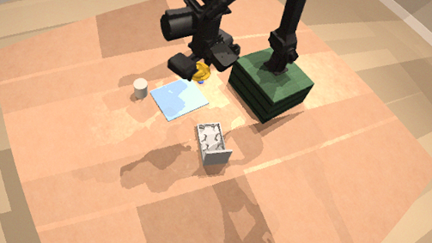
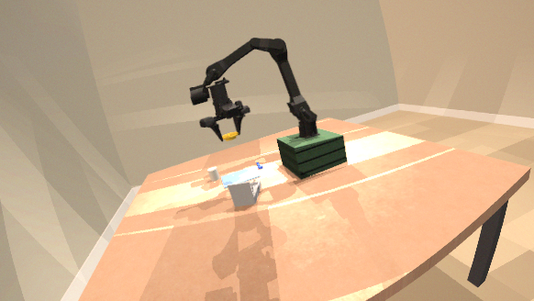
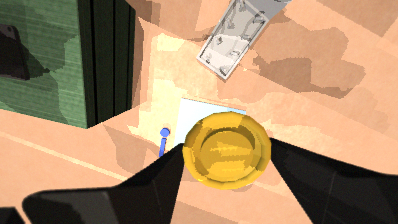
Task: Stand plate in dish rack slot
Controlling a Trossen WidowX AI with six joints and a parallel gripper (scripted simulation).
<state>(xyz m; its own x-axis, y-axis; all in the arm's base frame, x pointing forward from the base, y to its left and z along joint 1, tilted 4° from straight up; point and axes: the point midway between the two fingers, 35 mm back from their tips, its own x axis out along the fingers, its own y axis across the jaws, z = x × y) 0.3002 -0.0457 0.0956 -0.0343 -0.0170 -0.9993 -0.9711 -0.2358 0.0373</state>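
The yellow plate (image 1: pixel 201 72) (image 2: pixel 230 136) (image 3: pixel 227 151) is held by opposite edges, about level, high above the table. My gripper (image 2: pixel 231 137) (image 3: pixel 223 145) is shut on it, one fingertip at each side of the rim. The grey-white dish rack (image 1: pixel 211 138) (image 2: pixel 243 195) (image 3: pixel 233 41) stands on the table, with small rails inside and a taller panel at one end. The plate is well above and apart from the rack. In the wrist view the rack is at the top, beyond the plate.
A light blue mat (image 1: pixel 178 99) (image 2: pixel 240 177) (image 3: pixel 194 113) lies between rack and arm. A white cylinder (image 1: pixel 140 88) (image 2: pixel 213 173) stands beside it. A blue spoon-like item (image 2: pixel 260 166) (image 3: pixel 164 133) lies near it. The green block (image 1: pixel 270 81) (image 2: pixel 317 153) (image 3: pixel 45 65) carries the arm's base.
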